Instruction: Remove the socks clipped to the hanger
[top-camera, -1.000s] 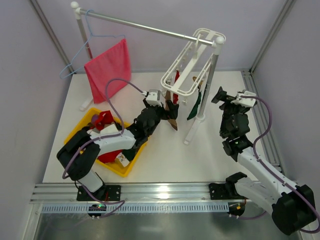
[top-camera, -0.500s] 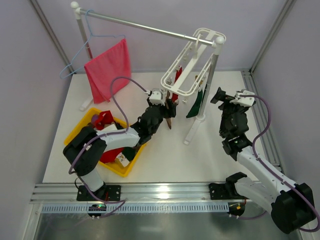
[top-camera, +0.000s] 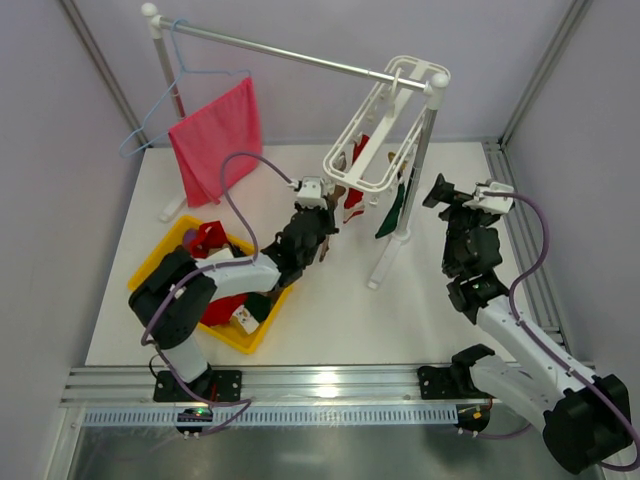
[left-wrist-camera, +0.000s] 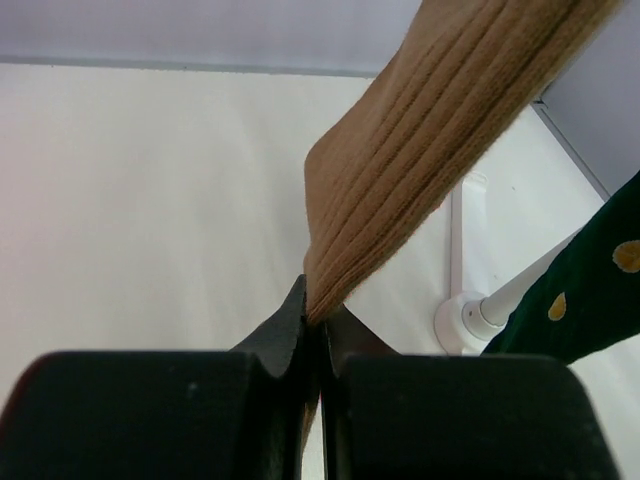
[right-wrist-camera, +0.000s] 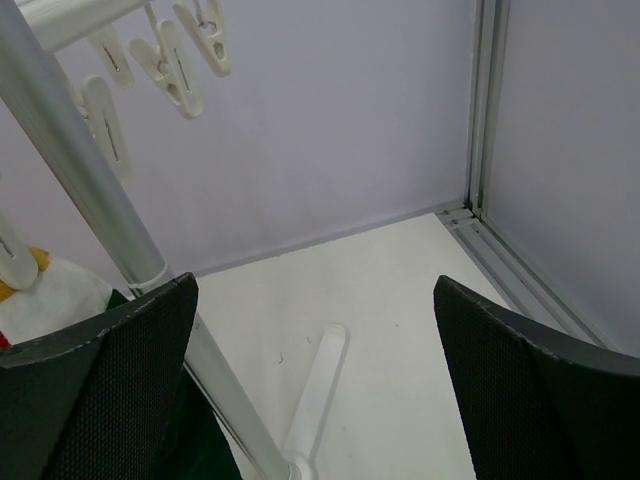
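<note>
The white hanger (top-camera: 347, 167) hangs by its hook from the rail at the right end, with socks clipped under it. My left gripper (left-wrist-camera: 318, 312) is shut on the middle of the tan-brown sock (left-wrist-camera: 440, 140), which stretches up and right out of the left wrist view. From above, the left gripper (top-camera: 328, 207) sits just below the hanger's left end, beside a red sock (top-camera: 355, 196). A dark green sock (top-camera: 391, 212) hangs further right, and the same dark green sock (left-wrist-camera: 590, 290) shows yellow spots. My right gripper (right-wrist-camera: 315, 385) is open, with nothing between its fingers.
A yellow bin (top-camera: 160, 258) at the left holds several socks. A pink-red cloth (top-camera: 215, 140) and a light-blue wire hanger (top-camera: 158, 105) hang on the rail. The rack's post (right-wrist-camera: 95, 210), its foot (right-wrist-camera: 318, 395) and empty clips (right-wrist-camera: 170, 60) stand close before the right gripper.
The left gripper moved only slightly under the hanger and closed its jaws on the tan-brown sock. The right arm has stayed in place, open.
</note>
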